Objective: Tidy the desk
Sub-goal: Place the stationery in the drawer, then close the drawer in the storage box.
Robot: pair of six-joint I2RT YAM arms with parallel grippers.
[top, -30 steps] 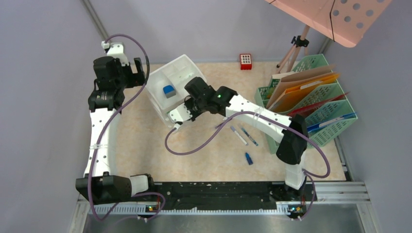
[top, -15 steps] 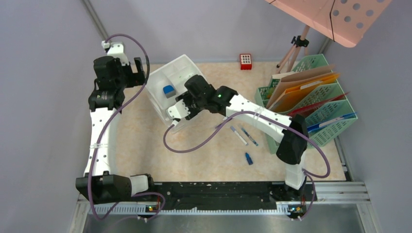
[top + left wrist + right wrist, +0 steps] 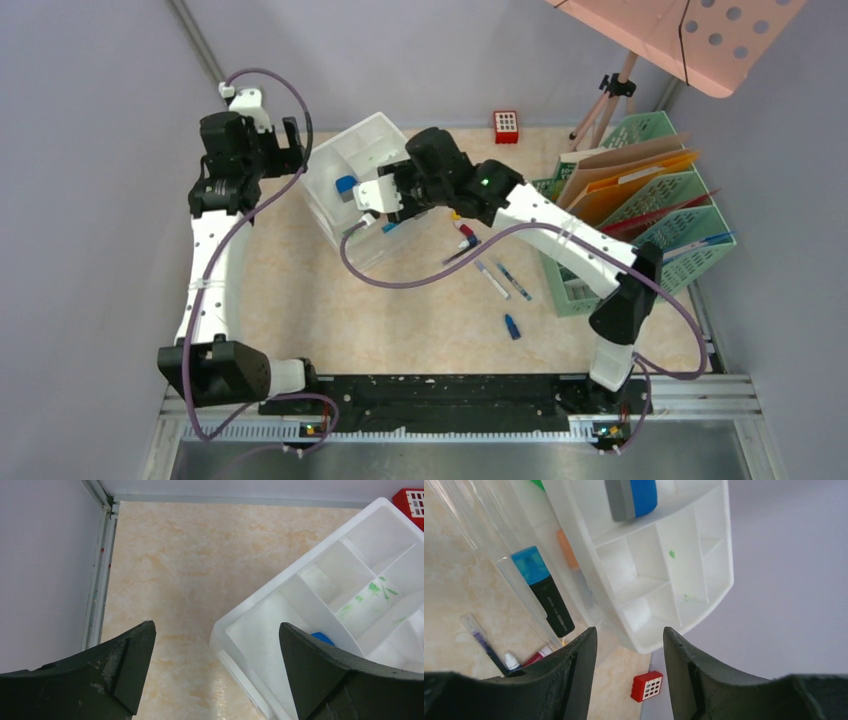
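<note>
My right gripper (image 3: 629, 632), jaws apart, hangs over a white tray (image 3: 639, 560); print on the blue-capped marker (image 3: 551, 605) is unreadable. My left gripper (image 3: 217, 626) gapes above the worktop (image 3: 200, 555).

Beige marble-mottled desk top (image 3: 300, 290). Ahead of the right gripper (image 3: 629, 632) and its black fingers (image 3: 574, 680), a white plastic divided tray (image 3: 684, 575) flecked green — a blue-and-grey block (image 3: 631, 497) inside. Left of them, a blue-capped black marker (image 3: 544, 597); between them, a small red white-gridded box (image 3: 647, 686).

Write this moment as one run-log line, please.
left gripper: open, over desk beside white organizer | right gripper: open, empty, above organizer | blue-capped marker: in clear drawer
</note>
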